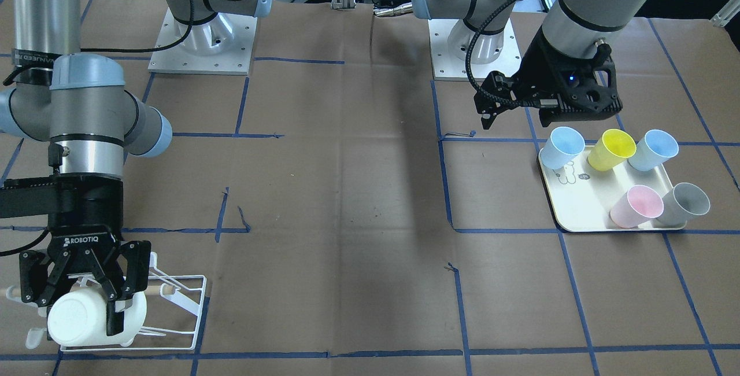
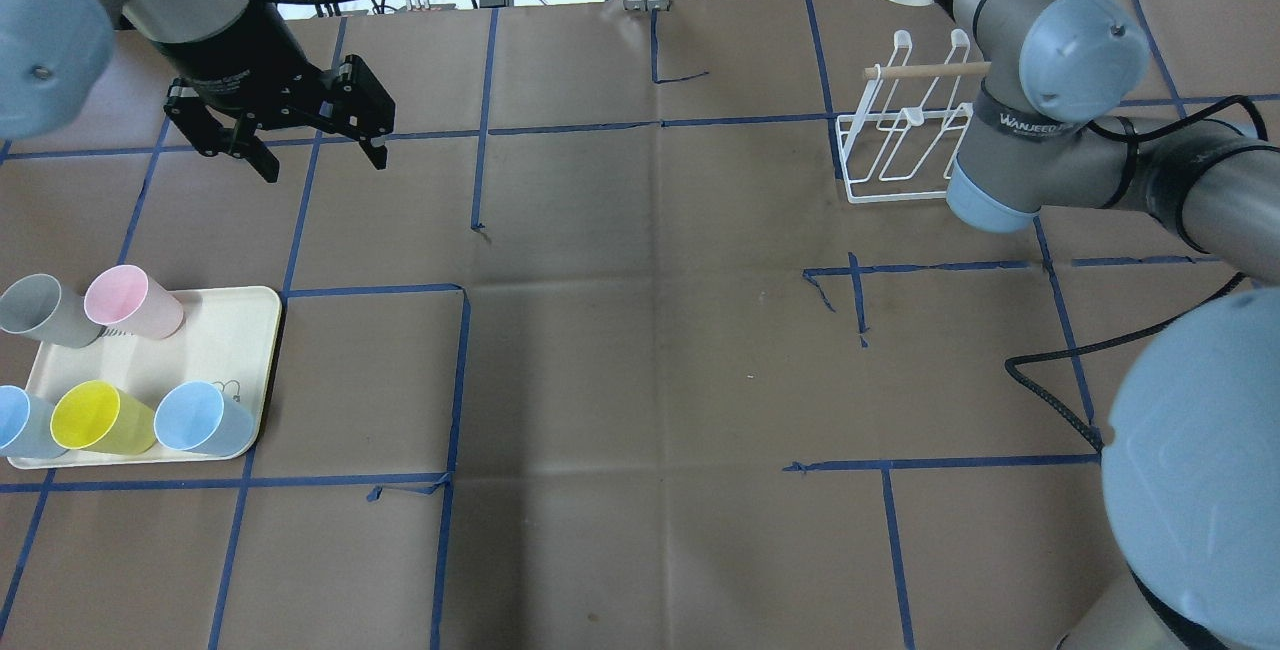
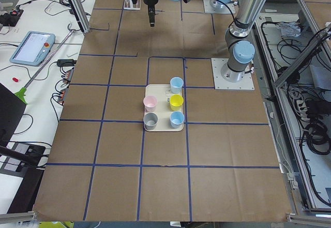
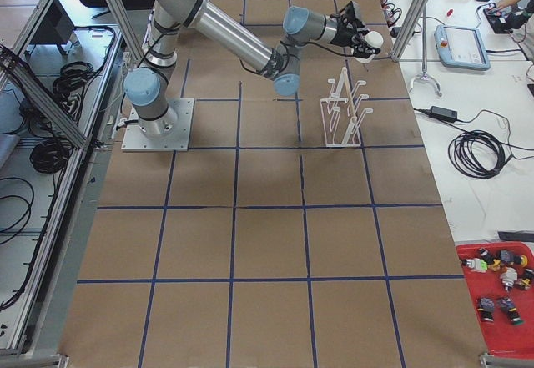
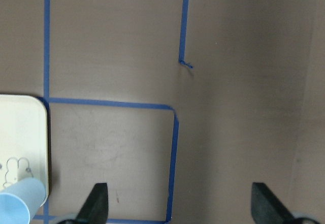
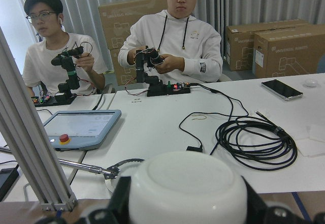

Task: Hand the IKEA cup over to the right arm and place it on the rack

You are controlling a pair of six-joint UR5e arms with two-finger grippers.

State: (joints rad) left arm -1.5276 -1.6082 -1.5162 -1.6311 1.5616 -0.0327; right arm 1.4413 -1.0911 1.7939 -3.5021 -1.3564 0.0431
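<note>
The white cup [image 1: 87,318] was clamped between the fingers of the right gripper [image 1: 75,306]. It was held upside down just above the rack [image 1: 188,306], near the rack's wooden dowel [image 1: 162,290]. The left gripper [image 2: 323,162] was held wide open and empty, well apart from the rack. The cream tray [image 1: 578,205] of coloured cups [image 1: 636,205] was also seen well apart from the rack.
</note>
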